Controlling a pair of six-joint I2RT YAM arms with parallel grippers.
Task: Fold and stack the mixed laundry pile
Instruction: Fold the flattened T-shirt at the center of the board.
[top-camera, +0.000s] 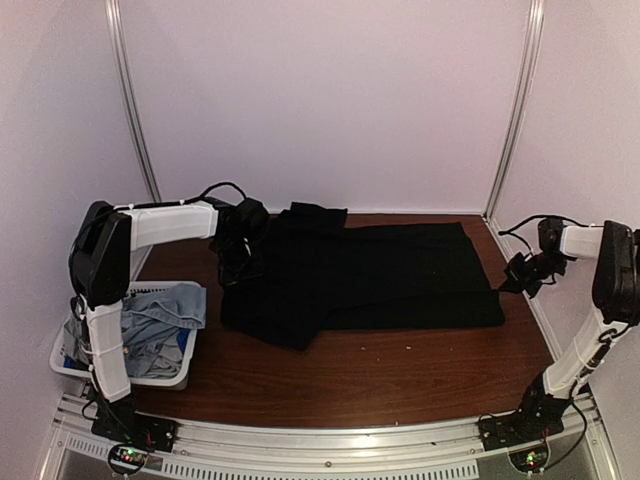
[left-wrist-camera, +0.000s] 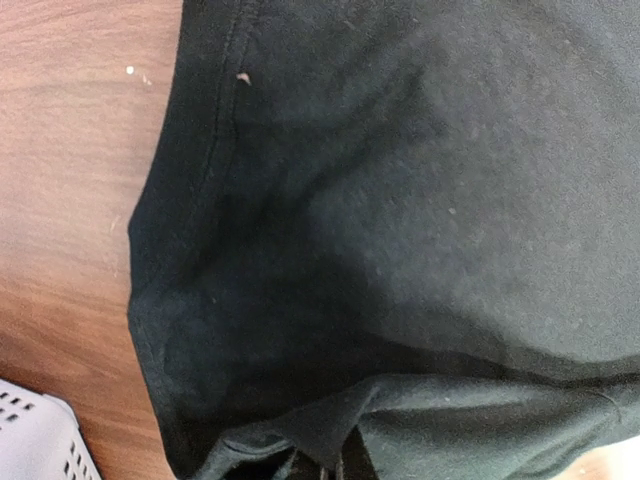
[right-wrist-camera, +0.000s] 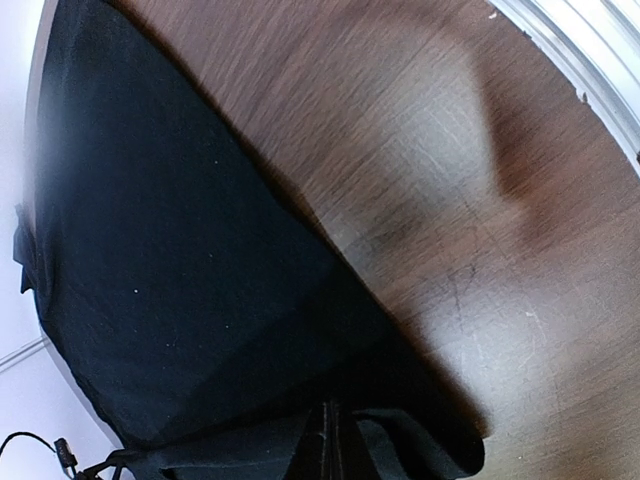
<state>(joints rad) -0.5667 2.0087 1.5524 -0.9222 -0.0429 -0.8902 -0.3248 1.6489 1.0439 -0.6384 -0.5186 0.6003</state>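
Note:
A large black shirt (top-camera: 370, 275) lies spread across the middle of the brown table. My left gripper (top-camera: 238, 262) is at the shirt's left edge. In the left wrist view its jaws (left-wrist-camera: 340, 465) are shut on a raised fold of the black shirt (left-wrist-camera: 420, 200). My right gripper (top-camera: 508, 277) is at the shirt's right edge. In the right wrist view its jaws (right-wrist-camera: 330, 450) are shut on the black shirt's (right-wrist-camera: 170, 270) edge, just above the table. The light-blue denim piece (top-camera: 160, 310) and a bright-blue item (top-camera: 185, 345) lie in the basket.
The white slatted basket (top-camera: 120, 378) stands at the table's front left; its corner shows in the left wrist view (left-wrist-camera: 35, 440). Pale walls and metal corner posts enclose the table. Bare wood (top-camera: 380, 380) lies in front of the shirt.

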